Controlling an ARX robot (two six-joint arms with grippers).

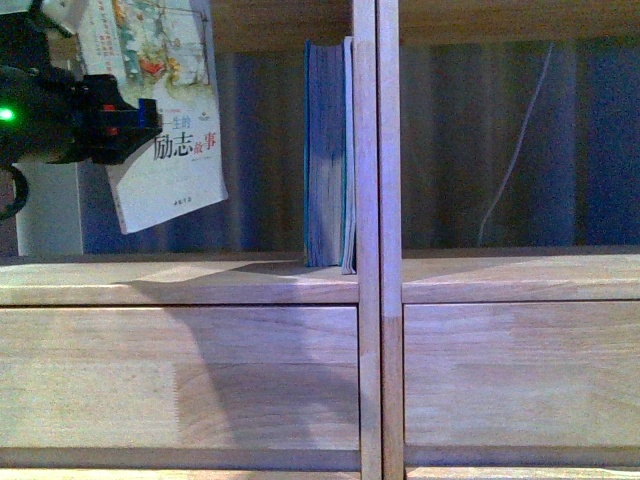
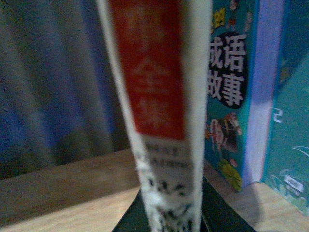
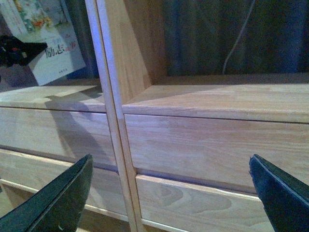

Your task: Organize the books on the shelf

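White paperback [image 1: 170,150] clamped in left hand [image 1: 125,117], tilted, above shelf [image 1: 180,285] board left of teal book [image 1: 325,150], which stands against divider [image 1: 377,200]. Square it upright, then slide alongside. Right hand [image 3: 170,164] wide open, empty.

Left gripper [image 1: 128,118] is seen as a black housing with a lit green LED [image 1: 6,114], small red marks [image 1: 111,130] and a blue-edged tip; a black cable loop [image 1: 12,195] is seen below it. Right gripper [image 3: 170,159] is shown as two black, tapered fingers [image 3: 58,200] with finely ridged matte faces, a pale speck on one.
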